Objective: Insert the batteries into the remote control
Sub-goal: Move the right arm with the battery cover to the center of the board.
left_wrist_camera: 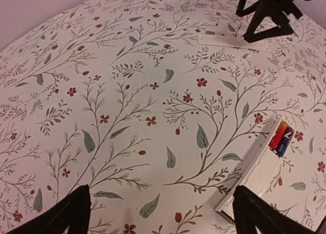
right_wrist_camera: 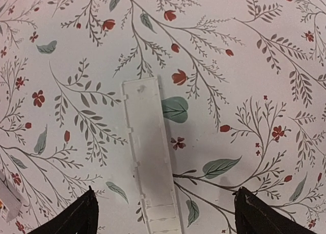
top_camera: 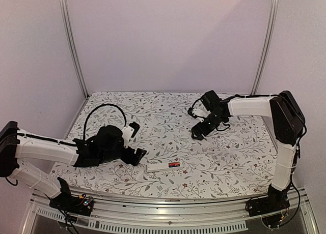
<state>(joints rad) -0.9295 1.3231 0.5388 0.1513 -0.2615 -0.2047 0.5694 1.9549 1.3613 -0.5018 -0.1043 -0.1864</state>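
The remote control (top_camera: 162, 167) (left_wrist_camera: 261, 168), a slim white bar, lies face down near the front of the table. Its compartment is uncovered, and the batteries (left_wrist_camera: 281, 137) (top_camera: 174, 164), one red-orange and one black, sit side by side at one end. My left gripper (top_camera: 136, 142) (left_wrist_camera: 163, 220) hovers open just left of the remote, with its right finger (left_wrist_camera: 265, 213) next to the remote's near end. My right gripper (top_camera: 195, 123) (right_wrist_camera: 165, 218) is open over the long white battery cover (right_wrist_camera: 150, 157), which lies flat on the cloth between the fingertips, untouched.
A floral cloth (top_camera: 153, 112) covers the table. Grey walls and metal posts (top_camera: 71, 40) close in the back and sides. In the left wrist view the right gripper's black fingers (left_wrist_camera: 270, 12) stand over the cover (left_wrist_camera: 229, 40) at the far side.
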